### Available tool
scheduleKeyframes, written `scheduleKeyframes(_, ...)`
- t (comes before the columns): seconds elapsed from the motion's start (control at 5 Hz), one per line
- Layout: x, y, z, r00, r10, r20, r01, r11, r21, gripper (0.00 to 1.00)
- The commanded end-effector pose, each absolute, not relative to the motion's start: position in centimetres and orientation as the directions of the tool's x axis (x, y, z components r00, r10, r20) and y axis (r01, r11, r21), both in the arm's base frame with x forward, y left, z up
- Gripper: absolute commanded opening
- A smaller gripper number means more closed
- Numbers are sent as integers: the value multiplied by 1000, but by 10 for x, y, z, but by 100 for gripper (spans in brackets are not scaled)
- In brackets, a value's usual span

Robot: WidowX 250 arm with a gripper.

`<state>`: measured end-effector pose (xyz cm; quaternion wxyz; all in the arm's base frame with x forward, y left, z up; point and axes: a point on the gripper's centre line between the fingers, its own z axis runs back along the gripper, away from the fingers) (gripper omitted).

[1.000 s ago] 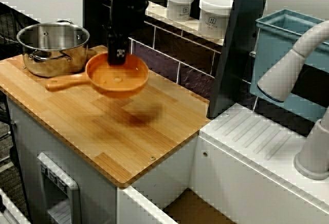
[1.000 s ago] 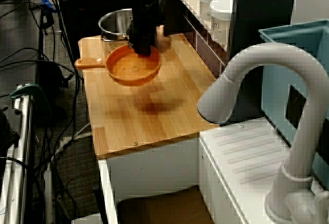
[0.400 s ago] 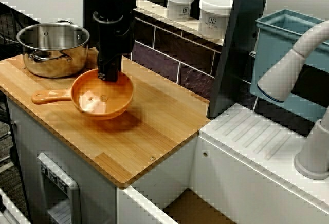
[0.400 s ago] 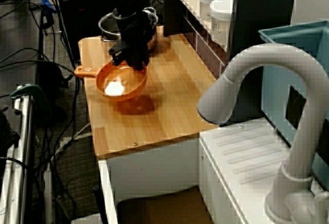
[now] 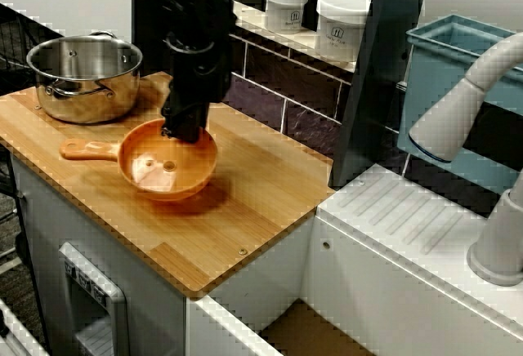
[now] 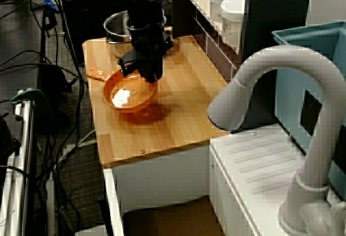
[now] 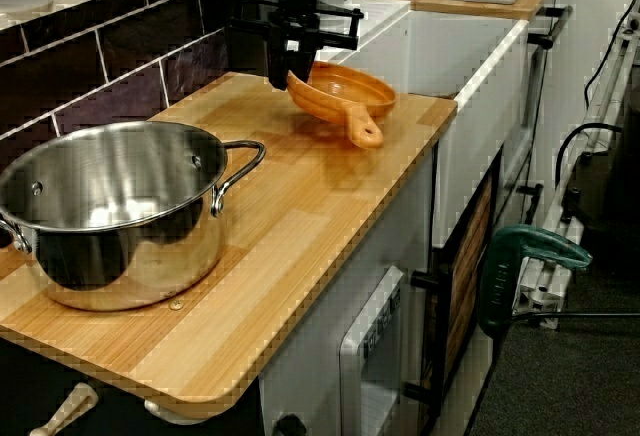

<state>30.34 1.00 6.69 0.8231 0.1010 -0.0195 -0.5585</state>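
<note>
Here, tool [image 5: 181, 131] pinching rim of orange pan [image 5: 167, 168], steel pot [image 5: 84, 78] nearby, white jars [image 5: 286, 6], labels unreadable.

Soft, even indoor light falls from above, and all three views are bright. In the front view the orange pan [image 5: 167, 162] casts a blurred shadow on the worktop [image 5: 253, 209]. In the side view white glare covers a patch of the pan's bowl. In the low view the steel pot [image 7: 110, 226] shows bright reflections. Outlines look jagged throughout.
</note>
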Motion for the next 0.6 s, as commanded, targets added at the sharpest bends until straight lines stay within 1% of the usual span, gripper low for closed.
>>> scheduleKeyframes(0.0,334,11,67,290,-951,-106,944,266,197,0)
scheduleKeyframes(0.4,343,10,67,263,-959,-109,952,239,191,0)
